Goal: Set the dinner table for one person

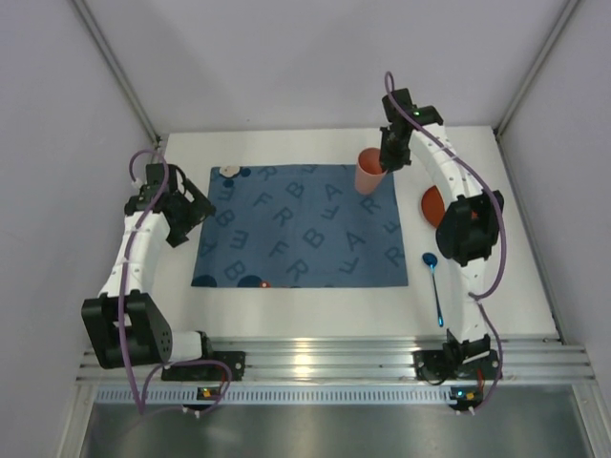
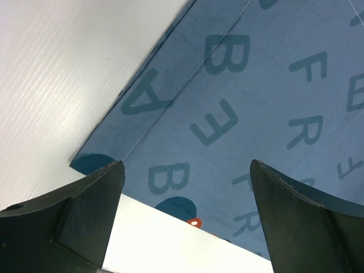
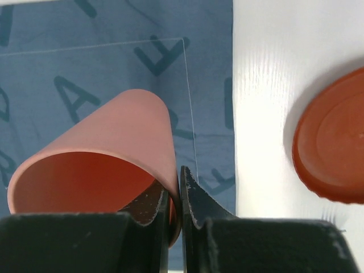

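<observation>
Dinner for one, partly laid. On the white table (image 1: 315,320), nearest the arm bases, a blue spoon (image 1: 435,291) lies on the bare surface at about 4 o'clock from the dark blue lettered placemat (image 1: 296,229), just beside its right edge and off the cloth. A little farther back, at 3 o'clock, a red plate (image 1: 431,203) also sits on the bare table, partly hidden under the right arm and apart from the mat. Across the mat at 9 o'clock, the left claw (image 1: 189,219) hangs over the cloth's left border, its fingers spread wide with nothing between them. Farthest off, at the mat's 1 o'clock corner, the right claw (image 3: 176,187) is pinched tight on the wall of a salmon-pink cup (image 1: 368,172), one finger inside the rim and one outside. The cup's mouth faces up; whether its base rests on the cloth or hangs just above it cannot be told. By the look of it, the setting is at an early-to-middle stage: the mat is spread flat and the cup is at or close to its place, while plate and spoon wait off to the side. Left to do, on this reading, are releasing the cup, moving the plate to the mat's middle and laying the spoon beside it.
</observation>
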Robot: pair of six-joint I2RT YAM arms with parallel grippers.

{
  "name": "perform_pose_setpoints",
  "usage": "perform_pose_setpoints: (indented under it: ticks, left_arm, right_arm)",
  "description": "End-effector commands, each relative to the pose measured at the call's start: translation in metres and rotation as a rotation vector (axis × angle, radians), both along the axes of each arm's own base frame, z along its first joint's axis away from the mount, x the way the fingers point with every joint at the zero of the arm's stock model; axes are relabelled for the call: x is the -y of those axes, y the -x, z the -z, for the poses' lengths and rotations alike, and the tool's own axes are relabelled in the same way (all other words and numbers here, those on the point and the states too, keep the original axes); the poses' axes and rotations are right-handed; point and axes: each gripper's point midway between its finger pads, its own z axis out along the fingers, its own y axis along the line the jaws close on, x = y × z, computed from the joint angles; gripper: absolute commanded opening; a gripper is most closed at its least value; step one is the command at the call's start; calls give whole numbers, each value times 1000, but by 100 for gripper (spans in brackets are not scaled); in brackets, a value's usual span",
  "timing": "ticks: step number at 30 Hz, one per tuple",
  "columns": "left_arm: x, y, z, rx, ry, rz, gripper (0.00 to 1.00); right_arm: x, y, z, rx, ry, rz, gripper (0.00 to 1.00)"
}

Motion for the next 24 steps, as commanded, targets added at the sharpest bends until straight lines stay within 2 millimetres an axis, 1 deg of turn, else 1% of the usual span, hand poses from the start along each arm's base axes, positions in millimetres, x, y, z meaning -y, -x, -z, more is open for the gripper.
perform_pose_setpoints:
  ticks: [1, 2, 3, 4, 5, 6, 8, 10, 11, 12, 13, 14, 15, 16, 17, 18, 19, 20, 21, 22, 23, 24]
  left_arm:
    - [0, 2, -17, 44, -16, 13, 97]
    - [0, 4, -17, 45, -18, 12, 97]
    - [0, 5, -20, 59, -19, 12, 97]
    - [-1, 8, -19, 56, -20, 8, 97]
    - [0, 10, -18, 53, -21, 11, 97]
    - [0, 11, -19, 55, -23, 10, 97]
    - [0, 15, -18, 50, -26, 11, 97]
    - [0, 17, -16, 45, -28, 13, 97]
    - [0, 18, -15, 42, -28, 10, 97]
    - [0, 18, -15, 41, -27, 13, 97]
    - [1, 18, -14, 38, -24, 15, 97]
    - [1, 18, -14, 37, -21, 17, 97]
    - [2, 18, -13, 37, -21, 17, 97]
    - [2, 18, -11, 32, -15, 17, 97]
    - [2, 17, -11, 33, -15, 17, 97]
    - [2, 17, -10, 33, -14, 18, 97]
    - [3, 18, -6, 26, -12, 21, 97]
    - [3, 18, -6, 27, -9, 22, 97]
    - [4, 18, -5, 25, -8, 23, 97]
    - [5, 18, -3, 23, -5, 24, 97]
    - [5, 18, -1, 22, -5, 24, 97]
    - [6, 17, 0, 22, 0, 29, 97]
  right_arm:
    - [-4, -25, 12, 34, -10, 29, 0]
    - [-5, -27, 14, 34, -10, 29, 0]
    - [-6, -28, 17, 31, -6, 31, 2]
    - [-7, -29, 24, 19, -4, 30, 6]
    - [-8, -29, 27, 15, -2, 28, 13]
    - [-11, -29, 29, 12, -5, 21, 31]
    - [-16, -27, 35, -2, -13, 10, 41]
    - [-22, -26, 35, -4, -30, -7, 51]
    - [-23, -27, 30, 4, -39, -8, 53]
    - [-23, -27, 25, 13, -41, -9, 58]
    - [-19, -28, 9, 45, -46, -1, 61]
    - [-15, -27, 0, 61, -45, 7, 63]
    - [-7, -27, -9, 81, -39, 24, 66]
    - [11, -26, -33, 128, -44, 57, 67]
    - [23, -22, -35, 123, -43, 85, 68]
    - [36, -20, -42, 136, -44, 114, 69]
    - [67, -15, -63, 175, -53, 175, 69]
    - [84, -5, -52, 141, -48, 211, 69]
    - [100, -3, -54, 157, -57, 244, 69]
    - [135, 6, -70, 198, -64, 317, 69]
    - [158, 22, -46, 140, -58, 375, 69]
    - [170, 26, -43, 152, -87, 406, 69]
